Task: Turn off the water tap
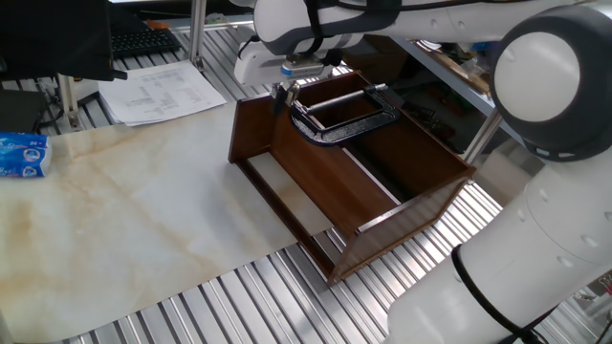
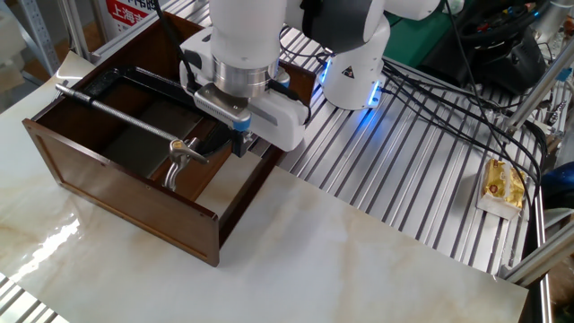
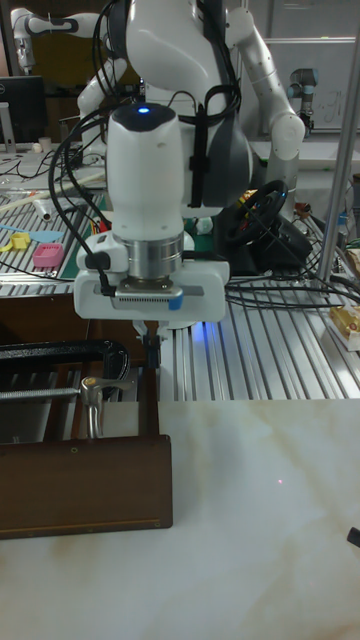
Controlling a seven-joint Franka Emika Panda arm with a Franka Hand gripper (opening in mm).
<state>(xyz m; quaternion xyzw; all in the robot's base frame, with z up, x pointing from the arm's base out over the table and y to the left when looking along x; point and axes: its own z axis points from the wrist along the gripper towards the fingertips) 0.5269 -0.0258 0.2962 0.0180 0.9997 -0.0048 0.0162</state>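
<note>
Tap (image 2: 178, 154): a small metal fitting, bright and smooth, with a short lever head above a slim stem. You find it inside the brown wooden box (image 2: 121, 202), near the box's front corner, at the screw end of the black C-clamp (image 2: 134, 85) that lies across the box. In the tall fixed view it shows as a pale upright piece (image 3: 92, 403) just behind the box wall. Handling, as a judgement: rigid, light, polished and so likely slippery; the lever is short and probably turns stiffly, so you take it across the flats of the lever head, not on the round stem, and keep the pinch square to avoid slipping off. The clamp should hold it against your twist. Clamp: black painted steel frame with a long threaded rod, hard and heavy-looking. Box: dark varnished wood, thin straight walls, one partition. Surface (image 1: 124, 229): pale marbled sheet over ribbed aluminium rails. Pincer (image 2: 240, 144): dark fingers below a white flange, hanging at the box's edge just beside the tap, apart from it; it is shut.
</note>
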